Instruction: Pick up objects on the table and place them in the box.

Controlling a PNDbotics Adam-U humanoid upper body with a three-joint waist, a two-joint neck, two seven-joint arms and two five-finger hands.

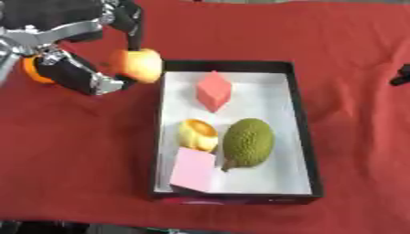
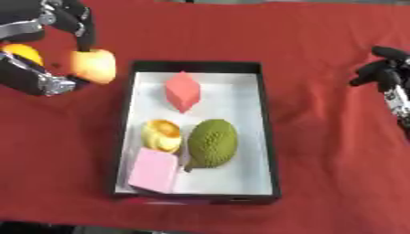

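My left hand [image 1: 76,73] hovers at the upper left, just left of the box's far left corner, its fingers and thumb curled round an orange-yellow fruit [image 1: 137,65]. The black box [image 1: 300,114] with a white floor holds a red block [image 1: 213,90], a yellow fruit-like piece [image 1: 197,134], a bumpy green fruit [image 1: 248,142] and a pink block [image 1: 193,170]. An orange object [image 1: 34,73] shows behind the left hand. My right hand [image 2: 384,73] is at the right edge over the cloth, with curled fingers and nothing in it.
A red cloth [image 1: 80,151] covers the table. Bare white floor [image 1: 264,91] shows at the box's far right part and along its right side. The table's front edge runs along the bottom of both views.
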